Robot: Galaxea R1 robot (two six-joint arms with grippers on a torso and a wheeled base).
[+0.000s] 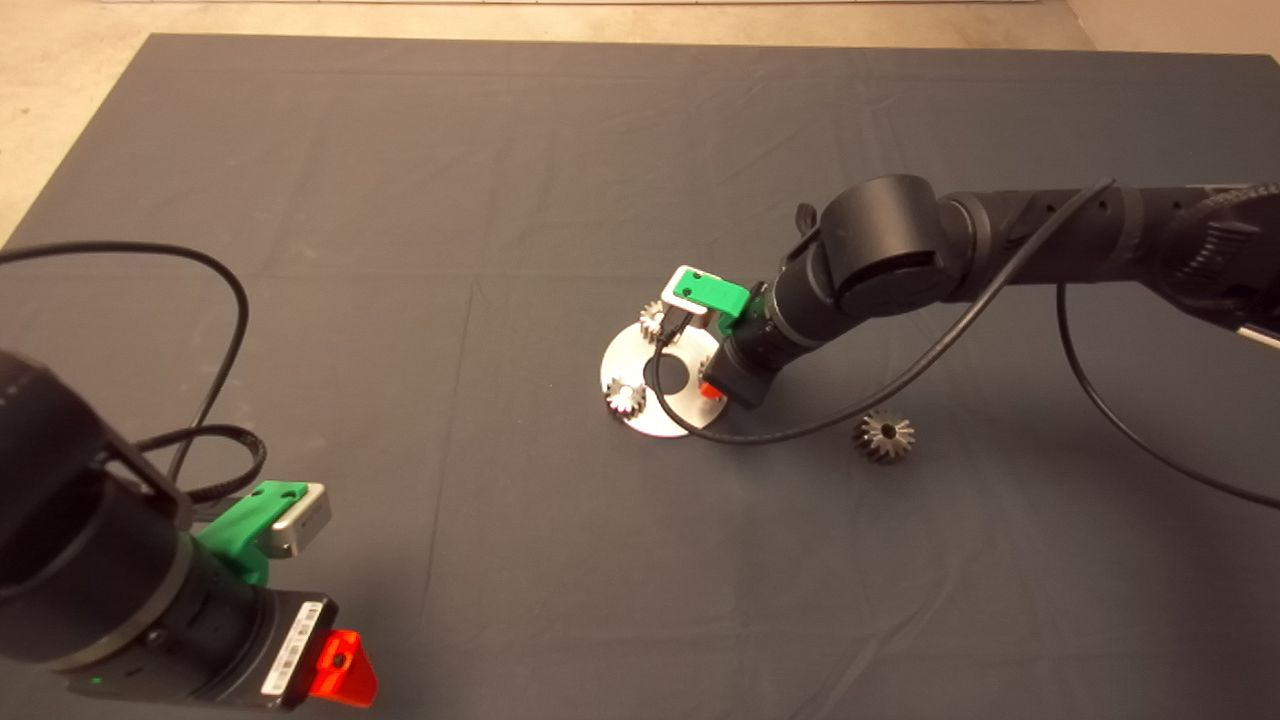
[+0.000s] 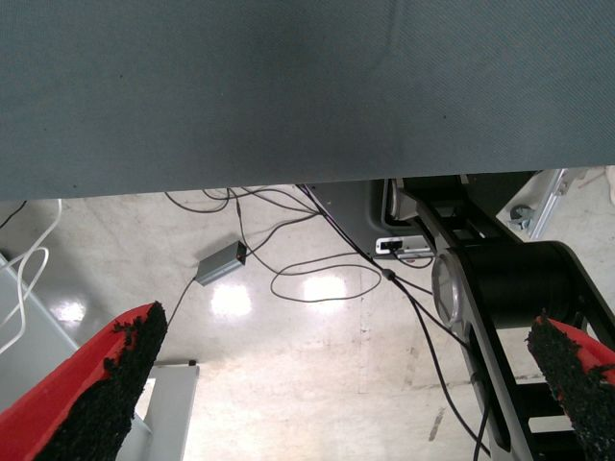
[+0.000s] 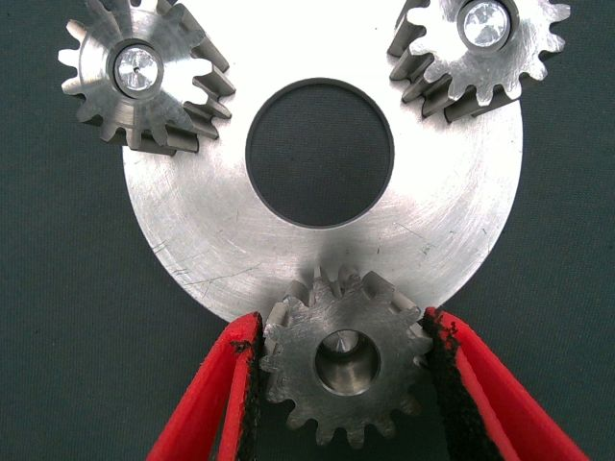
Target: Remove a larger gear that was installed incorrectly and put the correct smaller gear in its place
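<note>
Right wrist view: red fingers (image 3: 447, 384) clamped on the smaller gear (image 3: 344, 370), one black pad on each flank, teeth pressed into the pads. Gear sitting at the rim of the round metal plate (image 3: 327, 259), a peg visible inside its centre hole, but only deep down, so held above its post and not yet seated. Across the plate's dark centre hole, two lighter small gears (image 3: 144, 82) on their own pegs, well apart from the held one. Seen from the head view, right gripper (image 1: 708, 385) hanging directly over the plate (image 1: 630, 362), arm reaching in from the side. Beyond the plate, toward the right arm's side of the bench (image 1: 400, 200), the larger gear (image 1: 884, 436) lying alone on the mat, well clear of the plate, touching nothing but a cable passing near it. On the opposite side of the plate and far from it, left gripper (image 1: 338, 668) parked at the bench edge, fingers (image 2: 106, 384) spread wide with nothing between, floor and cables in sight beyond the mat.

Judged from this: removal of the wrong gear done, replacement not yet placed. Left to do: lower fully onto the post, release, withdraw.
</note>
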